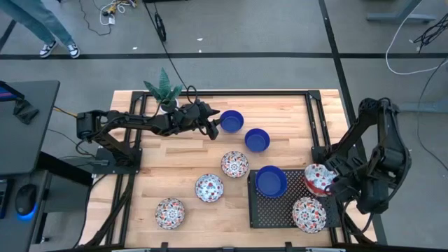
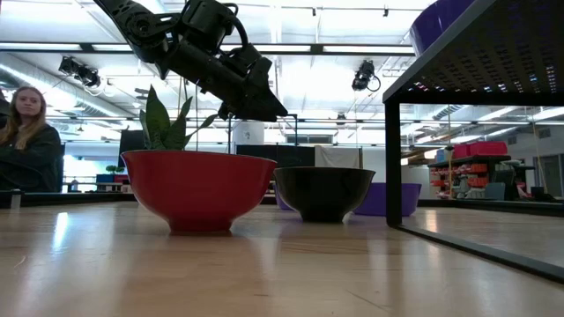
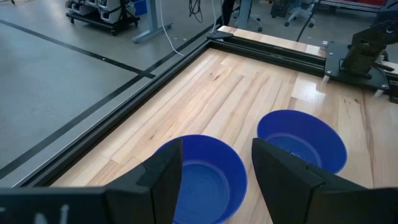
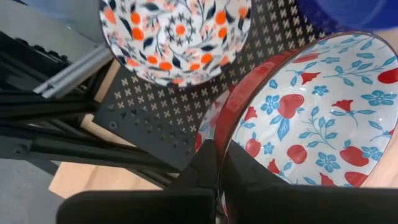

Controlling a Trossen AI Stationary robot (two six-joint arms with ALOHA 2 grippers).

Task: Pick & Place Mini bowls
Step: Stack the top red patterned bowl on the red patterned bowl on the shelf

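Here the red-rimmed floral bowl, white inside with red and blue flowers, is pinched at its rim by the right gripper, over the black perforated rack. Left of that rack, the left gripper hovers spread beside a blue bowl.

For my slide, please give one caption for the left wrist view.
Left gripper, open, hovers over one blue bowl, a second blue bowl beside it.

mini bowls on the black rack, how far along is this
Done: a glossy blue bowl and a floral white bowl sit on the black perforated rack. In hand: the right pincer grips a red-rimmed floral bowl; the left pincer is open at another blue bowl. Four more wait on the wooden table.
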